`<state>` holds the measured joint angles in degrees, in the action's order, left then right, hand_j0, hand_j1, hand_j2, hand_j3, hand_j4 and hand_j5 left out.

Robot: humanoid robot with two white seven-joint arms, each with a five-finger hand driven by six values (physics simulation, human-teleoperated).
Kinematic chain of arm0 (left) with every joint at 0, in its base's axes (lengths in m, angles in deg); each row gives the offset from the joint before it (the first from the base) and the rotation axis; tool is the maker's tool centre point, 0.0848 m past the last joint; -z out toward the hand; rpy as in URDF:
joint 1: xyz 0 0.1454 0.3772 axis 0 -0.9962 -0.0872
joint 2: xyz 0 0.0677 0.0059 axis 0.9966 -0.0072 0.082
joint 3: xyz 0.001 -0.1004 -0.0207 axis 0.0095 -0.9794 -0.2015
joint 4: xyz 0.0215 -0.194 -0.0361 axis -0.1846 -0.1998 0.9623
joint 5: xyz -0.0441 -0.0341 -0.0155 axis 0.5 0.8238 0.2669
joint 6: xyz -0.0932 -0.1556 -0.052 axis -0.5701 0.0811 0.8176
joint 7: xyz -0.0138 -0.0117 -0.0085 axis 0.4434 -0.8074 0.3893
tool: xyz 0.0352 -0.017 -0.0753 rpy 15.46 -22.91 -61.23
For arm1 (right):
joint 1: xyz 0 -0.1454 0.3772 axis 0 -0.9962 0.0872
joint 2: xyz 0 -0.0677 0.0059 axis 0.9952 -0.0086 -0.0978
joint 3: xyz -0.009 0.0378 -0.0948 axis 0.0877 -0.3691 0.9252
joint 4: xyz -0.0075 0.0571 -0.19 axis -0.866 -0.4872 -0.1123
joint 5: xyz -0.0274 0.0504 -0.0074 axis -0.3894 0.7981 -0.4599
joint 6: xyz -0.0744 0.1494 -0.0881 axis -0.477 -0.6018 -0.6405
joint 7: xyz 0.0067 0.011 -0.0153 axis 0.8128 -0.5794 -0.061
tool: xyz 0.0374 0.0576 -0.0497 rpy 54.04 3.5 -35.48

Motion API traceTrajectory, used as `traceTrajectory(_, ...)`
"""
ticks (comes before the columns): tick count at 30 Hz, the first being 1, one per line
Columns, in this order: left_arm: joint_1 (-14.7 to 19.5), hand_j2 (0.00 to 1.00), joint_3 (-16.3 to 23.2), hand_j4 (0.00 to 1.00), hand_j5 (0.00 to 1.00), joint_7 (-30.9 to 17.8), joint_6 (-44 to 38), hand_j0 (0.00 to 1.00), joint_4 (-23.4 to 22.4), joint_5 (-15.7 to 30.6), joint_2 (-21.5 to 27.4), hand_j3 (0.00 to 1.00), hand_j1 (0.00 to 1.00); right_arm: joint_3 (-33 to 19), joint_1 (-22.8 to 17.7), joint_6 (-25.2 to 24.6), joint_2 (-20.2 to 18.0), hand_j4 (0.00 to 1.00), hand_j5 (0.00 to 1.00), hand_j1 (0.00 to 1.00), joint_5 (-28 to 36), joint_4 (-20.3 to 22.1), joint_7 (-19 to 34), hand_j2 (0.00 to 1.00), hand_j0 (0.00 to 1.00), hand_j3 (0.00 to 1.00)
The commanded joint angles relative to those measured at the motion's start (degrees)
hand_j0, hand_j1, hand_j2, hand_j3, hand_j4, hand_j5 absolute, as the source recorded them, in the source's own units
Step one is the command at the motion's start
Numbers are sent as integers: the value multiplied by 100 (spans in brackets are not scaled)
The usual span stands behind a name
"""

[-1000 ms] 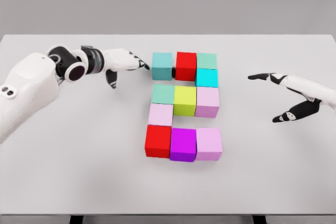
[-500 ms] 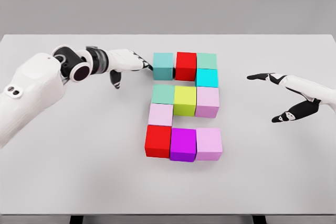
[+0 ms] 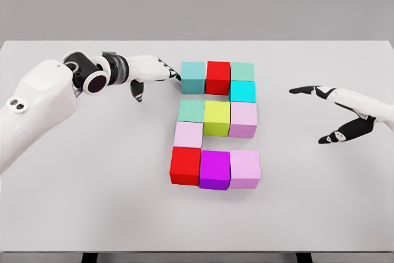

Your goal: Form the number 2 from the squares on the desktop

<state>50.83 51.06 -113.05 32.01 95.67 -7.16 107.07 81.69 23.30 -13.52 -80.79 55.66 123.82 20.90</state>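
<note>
Several coloured cubes sit close together on the white table (image 3: 92, 201) in the outline of a 2. The top row is a teal cube (image 3: 192, 77), a red cube (image 3: 218, 77) and a green cube (image 3: 242, 71). Below come a cyan cube (image 3: 242, 92), then a green cube (image 3: 191, 111), a yellow-green cube (image 3: 217, 118) and a pink cube (image 3: 243, 119), then a pale pink cube (image 3: 188, 134). The bottom row is red (image 3: 185, 165), purple (image 3: 214, 170) and pink (image 3: 245, 169). My left hand (image 3: 161, 73) is open, its fingertips touching the teal cube's left side. My right hand (image 3: 326, 112) hovers open, well to the right.
The table's far edge (image 3: 197, 41) lies just behind the top row. Bare tabletop surrounds the cubes on the left, right and front.
My left hand has slid right and pushed the teal cube closer to the red cube. The right hand has stayed nearly still.
</note>
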Motion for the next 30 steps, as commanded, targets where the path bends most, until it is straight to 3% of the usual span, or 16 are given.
traceTrajectory(1,0,100,-6,100,100,2,-4,100,-11,-1,1,100,100,-2,0,-15,-8,100,100,100,47,11,-2,100,100,100)
traceTrajectory(16,62,100,-15,100,100,2,-4,100,-257,-124,-7,100,100,-2,0,-15,-8,100,100,100,47,11,-2,100,100,100)
traceTrajectory(30,132,100,-15,100,100,2,-4,100,-512,-212,-306,100,100,-2,0,-15,-8,100,100,100,47,-51,-2,100,100,100)
